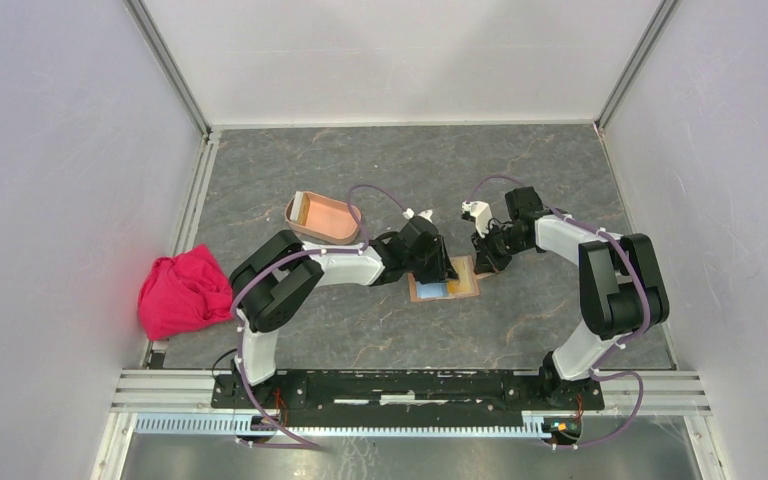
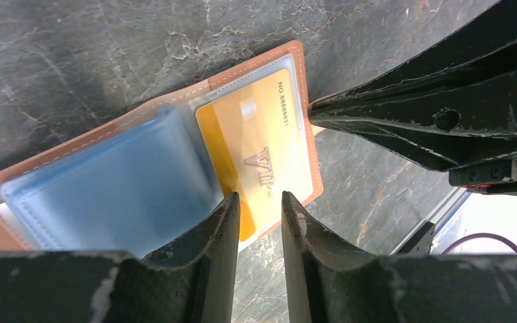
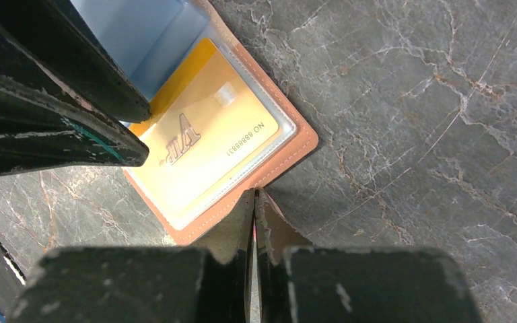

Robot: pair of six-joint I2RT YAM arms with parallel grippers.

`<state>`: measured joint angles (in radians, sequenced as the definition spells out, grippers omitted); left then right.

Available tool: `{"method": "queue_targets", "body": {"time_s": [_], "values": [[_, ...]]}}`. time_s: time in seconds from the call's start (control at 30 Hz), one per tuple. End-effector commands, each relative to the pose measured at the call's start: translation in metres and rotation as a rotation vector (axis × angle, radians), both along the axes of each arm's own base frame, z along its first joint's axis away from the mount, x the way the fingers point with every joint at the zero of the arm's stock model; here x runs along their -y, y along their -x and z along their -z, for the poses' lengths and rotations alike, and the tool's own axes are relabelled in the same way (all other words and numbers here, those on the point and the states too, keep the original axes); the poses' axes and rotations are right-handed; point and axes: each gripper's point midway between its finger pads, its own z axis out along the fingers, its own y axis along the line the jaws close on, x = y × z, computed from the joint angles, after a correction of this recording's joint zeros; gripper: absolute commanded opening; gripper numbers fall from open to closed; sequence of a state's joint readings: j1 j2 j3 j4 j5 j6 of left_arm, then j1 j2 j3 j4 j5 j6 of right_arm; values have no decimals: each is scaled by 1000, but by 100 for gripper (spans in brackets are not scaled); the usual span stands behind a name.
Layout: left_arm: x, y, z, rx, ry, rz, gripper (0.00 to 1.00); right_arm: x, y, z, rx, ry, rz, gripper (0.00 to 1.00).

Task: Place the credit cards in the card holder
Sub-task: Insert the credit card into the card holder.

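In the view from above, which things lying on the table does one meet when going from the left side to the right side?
Pink cloth → salmon tray → open brown wallet.

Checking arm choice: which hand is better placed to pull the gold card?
Left, likely: left hand open astride the gold card's edge; right hand shut at the wallet's rim.
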<state>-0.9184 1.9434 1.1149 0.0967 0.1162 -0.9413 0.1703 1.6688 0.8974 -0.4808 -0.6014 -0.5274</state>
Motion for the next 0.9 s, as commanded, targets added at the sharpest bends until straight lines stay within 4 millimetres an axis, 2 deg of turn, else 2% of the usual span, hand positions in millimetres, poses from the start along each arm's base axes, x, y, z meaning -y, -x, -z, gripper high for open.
{"method": "queue_targets", "body": {"time_s": [0.0, 0.23, 0.47, 0.67, 0.87], "values": [[-13, -7, -12, 91, -56, 0, 37, -3, -2, -6, 25, -16, -16, 7], [-18, -11, -11, 109, -98, -2, 38, -3, -2, -4, 19, -13, -15, 7], [-6, -4, -4, 66, -47, 31, 37, -3, -2, -5, 23, -17, -16, 7], [12, -1, -7, 34, 39, 58, 36, -7, 0, -9, 26, -38, -30, 7], [12, -4, -15, 58, 45, 48, 36, -8, 0, -12, 34, -50, -36, 8]]}}
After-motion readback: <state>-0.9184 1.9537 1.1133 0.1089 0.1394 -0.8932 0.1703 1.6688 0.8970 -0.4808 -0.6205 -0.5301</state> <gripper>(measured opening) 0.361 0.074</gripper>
